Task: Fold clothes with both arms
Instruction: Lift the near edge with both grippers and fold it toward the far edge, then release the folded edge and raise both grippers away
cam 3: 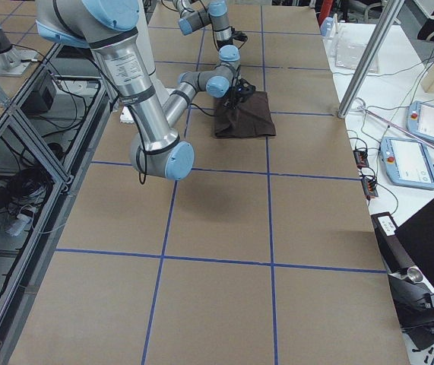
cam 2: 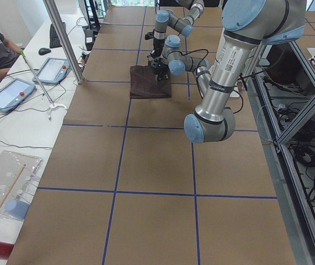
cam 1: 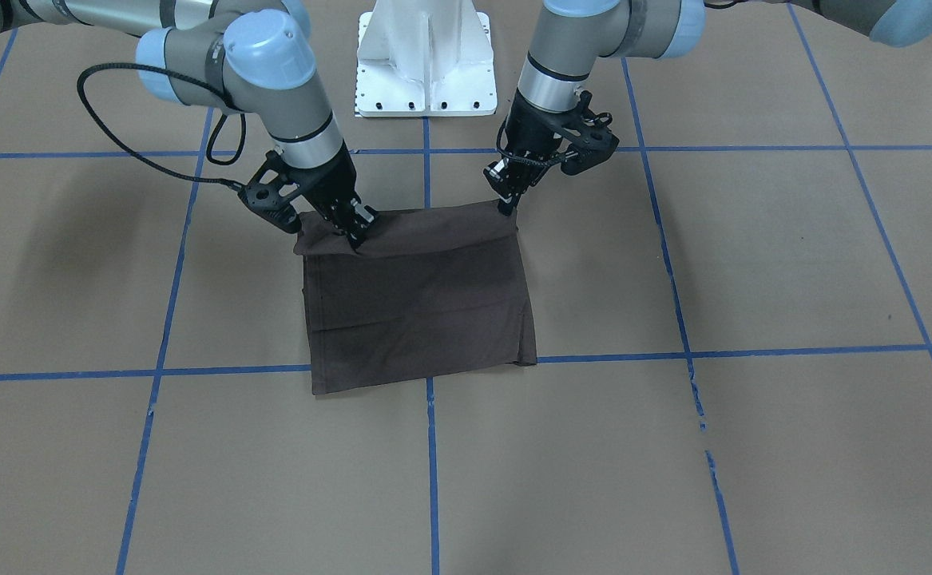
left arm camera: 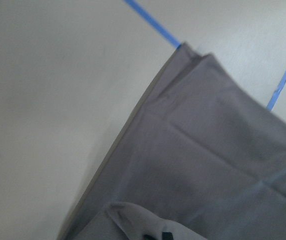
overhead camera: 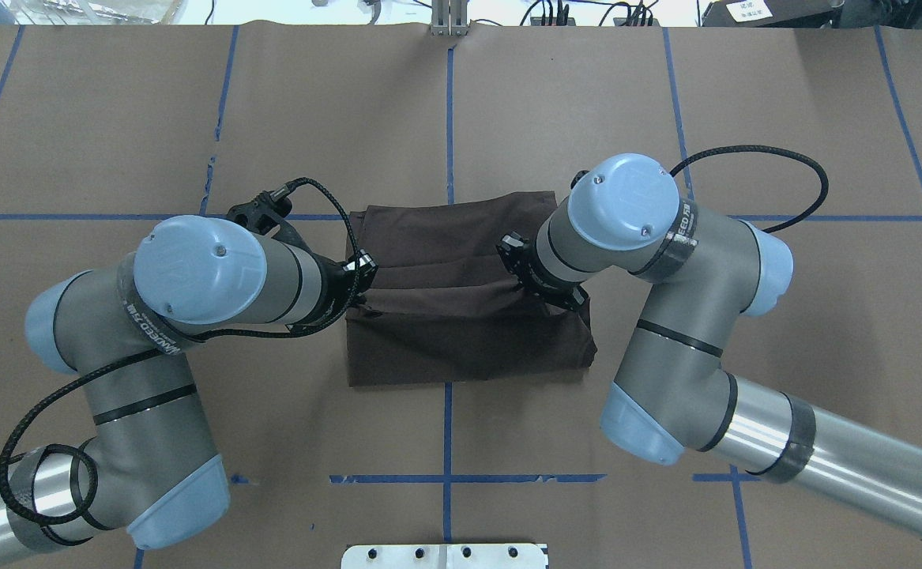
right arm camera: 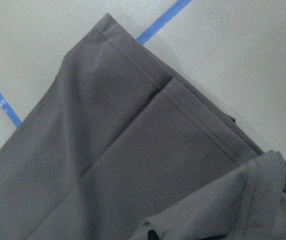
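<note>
The dark brown-grey T-shirt (cam 1: pixel 422 311) lies in the middle of the worktop (cam 1: pixel 753 263). It is folded into a soft, roughly rectangular pad a few flat layers thick, with faint creases running across it. The knit looks matte and limp. In the right wrist view a hem (right arm camera: pixel 198 125) with a double row of stitching crosses the cloth diagonally. The worktop is covered in plain brown paper, marked off into squares by blue tape (cam 1: pixel 753 350).

Both arms lean in over the edge of the shirt nearest the robot. The right gripper (cam 1: pixel 356 233) has its black fingers nipped narrow on a bunch of fabric near one corner, where the cloth puckers and a flap rolls over the layer below. The left gripper (cam 1: pixel 505 206) is likewise pinched close on the opposite corner of that same edge, its tips right at the cloth. Between them the turned-over edge forms a narrow, rounded band. Behind stands the white metal pedestal base (cam 1: pixel 426 64), with a row of bolts along its plate.
</note>
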